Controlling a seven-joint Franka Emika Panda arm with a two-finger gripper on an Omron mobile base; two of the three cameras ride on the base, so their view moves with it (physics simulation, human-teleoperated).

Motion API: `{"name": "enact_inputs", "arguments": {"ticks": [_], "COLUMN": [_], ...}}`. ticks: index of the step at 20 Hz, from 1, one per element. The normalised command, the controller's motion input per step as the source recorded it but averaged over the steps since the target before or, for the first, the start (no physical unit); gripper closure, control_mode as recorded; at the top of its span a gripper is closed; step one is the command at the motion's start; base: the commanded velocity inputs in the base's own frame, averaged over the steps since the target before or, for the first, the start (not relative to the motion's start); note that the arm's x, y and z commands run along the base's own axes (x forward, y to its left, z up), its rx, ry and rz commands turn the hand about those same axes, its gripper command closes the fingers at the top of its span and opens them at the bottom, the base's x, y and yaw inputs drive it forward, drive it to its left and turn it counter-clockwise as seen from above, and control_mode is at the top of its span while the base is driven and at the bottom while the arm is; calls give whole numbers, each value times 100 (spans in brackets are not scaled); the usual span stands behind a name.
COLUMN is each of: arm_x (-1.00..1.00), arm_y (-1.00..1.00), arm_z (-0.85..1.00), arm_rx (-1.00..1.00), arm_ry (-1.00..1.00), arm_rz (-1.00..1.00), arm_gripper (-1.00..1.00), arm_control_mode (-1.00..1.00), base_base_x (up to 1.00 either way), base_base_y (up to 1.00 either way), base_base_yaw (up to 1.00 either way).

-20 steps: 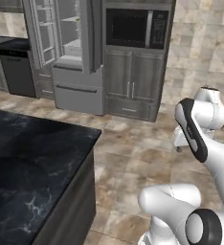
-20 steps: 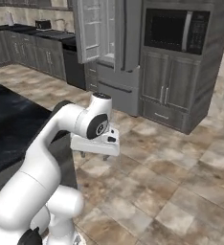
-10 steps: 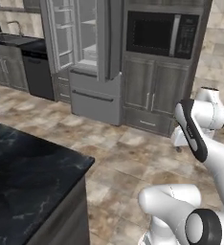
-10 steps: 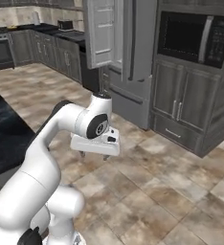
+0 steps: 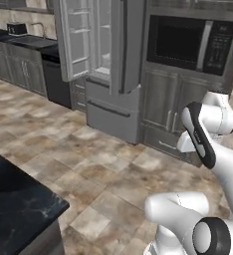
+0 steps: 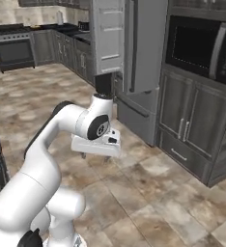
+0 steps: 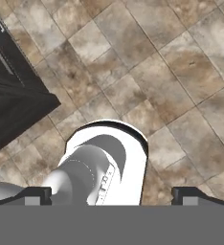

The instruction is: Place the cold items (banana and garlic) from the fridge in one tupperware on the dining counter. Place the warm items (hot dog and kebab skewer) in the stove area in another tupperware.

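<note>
Hand view looks down at tiled floor point(image 7: 181, 72), jaws spread wide and empty; the fridge point(image 5: 106, 69) stands ahead, both doors open, beside the microwave point(image 5: 190, 42).

Base views flank the arm, sharing the fridge point(image 5: 106, 69) ahead, hand view facing floor tiles point(image 7: 171, 72)
</note>
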Motion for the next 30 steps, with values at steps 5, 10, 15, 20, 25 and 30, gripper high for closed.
{"name": "enact_inputs", "arguments": {"ticks": [5,10,15,20,25,30], "arm_x": [0,0,0,0,0,0], "arm_y": [0,0,0,0,0,0], "arm_z": [0,0,0,0,0,0], "arm_rx": [0,0,0,0,0,0], "arm_ry": [0,0,0,0,0,0], "arm_rz": [0,0,0,0,0,0], "arm_gripper": [-100,-100,-100,-100,-100,-100], "arm_control_mode": [100,100,100,100,100,100], "base_base_x": [100,100,100,100,100,89], "base_base_y": [-36,-17,-40,-40,-30,-1], "base_base_yaw": [39,49,49,46,42,1]}}
